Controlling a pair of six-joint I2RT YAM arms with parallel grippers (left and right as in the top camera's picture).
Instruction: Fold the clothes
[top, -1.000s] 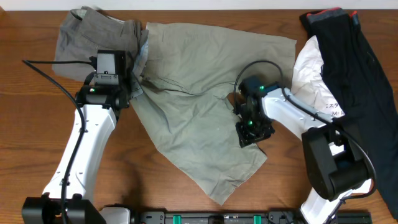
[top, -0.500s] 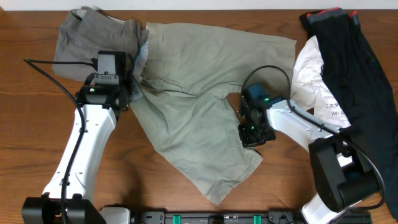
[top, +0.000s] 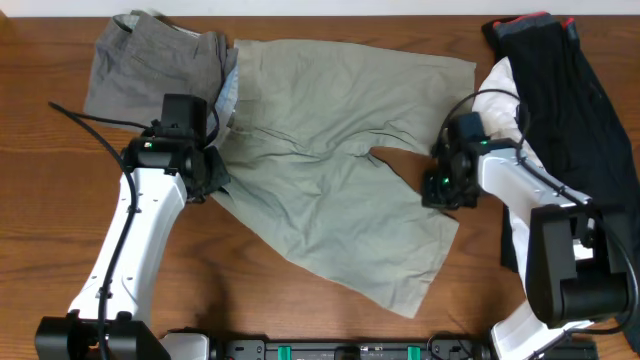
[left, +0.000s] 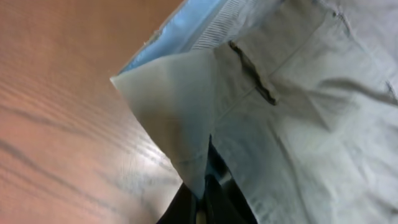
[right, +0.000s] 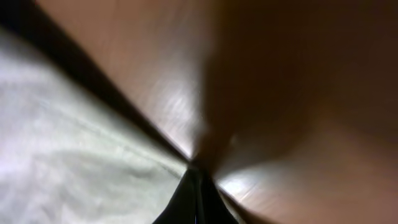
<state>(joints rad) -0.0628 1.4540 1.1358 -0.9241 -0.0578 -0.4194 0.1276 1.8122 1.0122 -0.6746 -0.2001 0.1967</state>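
The light khaki-olive shorts lie spread on the table, waistband with pale blue lining at the left, two legs pointing right. My left gripper is shut on the waistband's lower corner; the left wrist view shows the pale fabric pinched between my fingers. My right gripper is shut on the edge of the lower leg near its hem; the right wrist view shows the cloth at my closed fingertips, blurred.
Darker grey-brown shorts lie at the back left, touching the waistband. A white printed T-shirt and a black garment lie at the right, under my right arm. Wood table shows at the left and front.
My right gripper has pulled the lower leg to the right, spreading the shorts flatter and opening the gap between the legs. My left gripper has shifted slightly down with the waistband corner.
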